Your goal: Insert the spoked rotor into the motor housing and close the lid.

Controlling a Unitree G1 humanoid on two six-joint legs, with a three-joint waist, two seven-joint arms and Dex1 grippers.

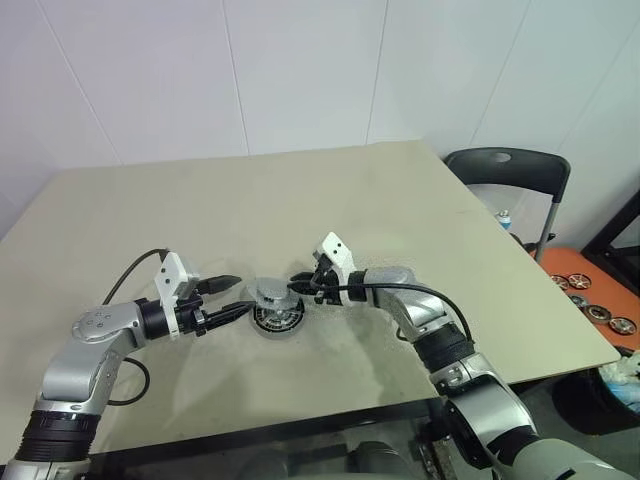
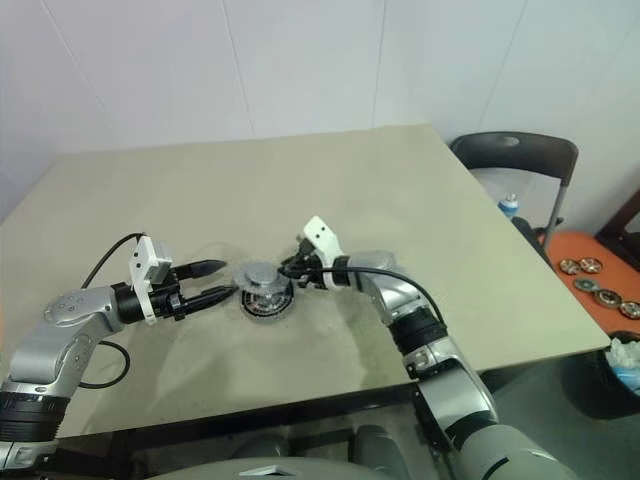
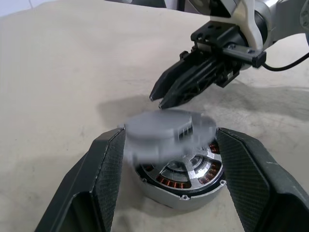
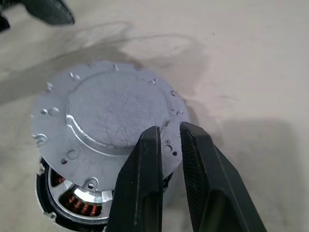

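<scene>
A: Two grippers flank our motor housing (image 3: 181, 181) on the tabletop (image 1: 300, 190). Left gripper (image 3: 169, 183) has its jaws apart, both to the left of the housing, not squeezing. Right gripper (image 4: 169, 133) has jaws nearly together, pinching the edge of the lid (image 4: 104, 118).

B: We see the lid held above the housing, tilted and off-centre, copper windings exposed below. Rotor appears seated, though partly hidden.

A: Risk, we judge: a thin edge pinch could slip, so the lid drops askew and jams.
</scene>
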